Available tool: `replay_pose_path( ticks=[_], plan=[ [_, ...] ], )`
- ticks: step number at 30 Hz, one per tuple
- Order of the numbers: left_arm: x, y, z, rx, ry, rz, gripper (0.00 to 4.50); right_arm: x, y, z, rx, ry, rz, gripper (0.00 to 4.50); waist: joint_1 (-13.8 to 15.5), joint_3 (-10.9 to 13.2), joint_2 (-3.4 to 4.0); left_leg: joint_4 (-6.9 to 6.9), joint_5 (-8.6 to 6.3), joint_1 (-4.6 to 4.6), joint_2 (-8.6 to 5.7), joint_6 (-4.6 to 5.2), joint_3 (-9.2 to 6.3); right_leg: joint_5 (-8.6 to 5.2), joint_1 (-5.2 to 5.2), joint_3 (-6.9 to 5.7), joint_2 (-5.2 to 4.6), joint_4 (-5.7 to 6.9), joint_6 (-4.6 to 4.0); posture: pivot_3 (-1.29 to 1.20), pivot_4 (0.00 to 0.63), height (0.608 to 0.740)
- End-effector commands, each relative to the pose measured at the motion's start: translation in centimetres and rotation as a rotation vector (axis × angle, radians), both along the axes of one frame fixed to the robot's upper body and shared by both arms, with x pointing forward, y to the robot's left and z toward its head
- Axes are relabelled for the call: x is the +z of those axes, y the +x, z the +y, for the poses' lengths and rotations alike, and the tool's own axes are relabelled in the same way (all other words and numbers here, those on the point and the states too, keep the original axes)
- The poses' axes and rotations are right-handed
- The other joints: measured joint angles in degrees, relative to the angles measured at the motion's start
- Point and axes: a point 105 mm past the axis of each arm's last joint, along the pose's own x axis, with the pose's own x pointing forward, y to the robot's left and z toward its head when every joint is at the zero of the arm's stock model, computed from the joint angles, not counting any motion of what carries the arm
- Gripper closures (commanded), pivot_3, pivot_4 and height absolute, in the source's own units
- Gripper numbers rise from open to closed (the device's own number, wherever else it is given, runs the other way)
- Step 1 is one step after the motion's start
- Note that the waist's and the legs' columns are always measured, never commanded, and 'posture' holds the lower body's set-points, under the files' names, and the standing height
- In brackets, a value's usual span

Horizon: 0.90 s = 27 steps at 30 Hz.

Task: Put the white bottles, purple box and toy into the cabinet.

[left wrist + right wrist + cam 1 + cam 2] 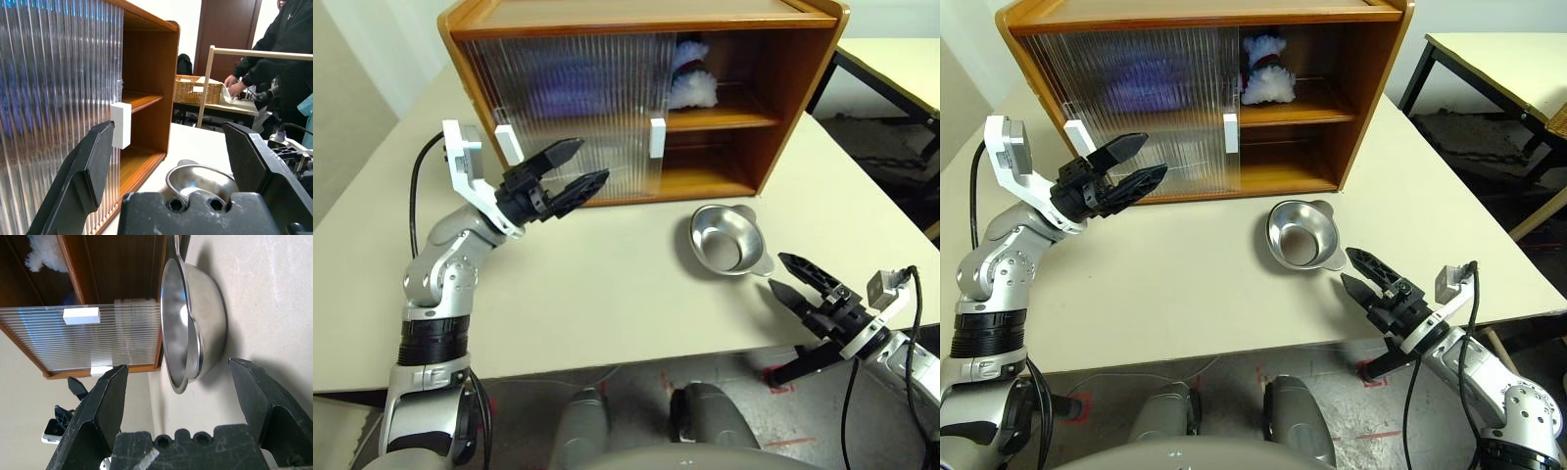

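- The left gripper (pixel 570 169) hovers in front of the cabinet's (pixel 793 69) ribbed sliding doors, its two black fingers spread apart and holding nothing. It sits just beside the white handle (pixel 506 143) of the left door, without clearly touching it.
- Behind the ribbed door (pixel 568 98) on the upper shelf, a blurred purple shape shows through; it may be the purple box (pixel 563 93), though the ribbing hides its outline. The white bottles cannot be made out.
- A second white handle (pixel 657 137) marks the edge of the door where the cabinet stands open on its right side.
- The toy (pixel 1266 67) stands on the upper shelf in that open part, its white plush and red-green striped top visible just past the door edge.
- A steel bowl (pixel 729 240) rests on the cream table (pixel 607 294), near the cabinet's right front corner.
- The right gripper (pixel 789 275) hangs low over the table's near edge, just beside the bowl, fingers wide apart and empty, pointing toward the bowl.
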Motion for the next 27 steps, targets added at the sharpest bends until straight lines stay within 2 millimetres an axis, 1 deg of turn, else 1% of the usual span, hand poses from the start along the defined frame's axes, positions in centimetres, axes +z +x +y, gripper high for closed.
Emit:
replay_pose_path(
  ticks=[1, 4, 12, 19, 27],
  plan=[
    [0.0, -0.3, 0.1, -0.001, 0.02, 0.0, 0.0, 0.2, 0.7, 0.3, -0.007, -0.009, 0.0, 0.02, -0.05, 0.0, 0.01, 0.0, 0.0, 0.0, 0.0, 0.0, 0.01, 0.0, 0.0, 0.01, 0.0, -0.03, 0.0, 0.0, 0.007, 0.74],
    [0.1, -0.3, 0.2, 0.001, 0.024, -0.002, 0.0, 0.2, 1.1, 0.2, -0.007, -0.015, -0.003, 0.02, 0.04, 0.0, 0.01, -0.01, -0.02, 0.0, 0.0, 0.02, 0.01, 0.01, 0.02, 0.01, 0.0, -0.06, 0.01, 0.0, 0.006, 0.74],
    [0.5, -0.5, 0.3, 0.006, 0.031, -0.008, 0.0, -0.6, 1.6, -0.1, -0.013, -0.02, 0.013, 0.02, 0.15, 0.0, 0.01, 0.0, -0.09, -0.05, -0.01, 0.16, 0.04, 0.13, 0.03, 0.02, 0.0, -0.14, 0.23, 0.02, 0.005, 0.74],
    [0.9, -0.5, 0.4, 0.009, 0.037, -0.015, 0.0, -1.6, 1.7, -0.7, -0.018, -0.023, 0.032, 0.02, 0.14, 0.0, 0.01, 0.01, -0.11, -0.04, -0.01, 0.19, 0.06, 0.16, 0.03, 0.04, 0.01, -0.14, 0.27, 0.02, 0.009, 0.74],
    [0.9, -0.5, 0.4, 0.011, 0.043, -0.014, 0.0, -2.5, 1.5, -0.9, -0.003, -0.022, 0.045, 0.02, 0.13, 0.0, 0.0, 0.03, -0.11, -0.02, -0.01, 0.19, 0.07, 0.21, 0.05, 0.06, 0.01, -0.14, 0.35, 0.02, 0.008, 0.74]
  ],
)
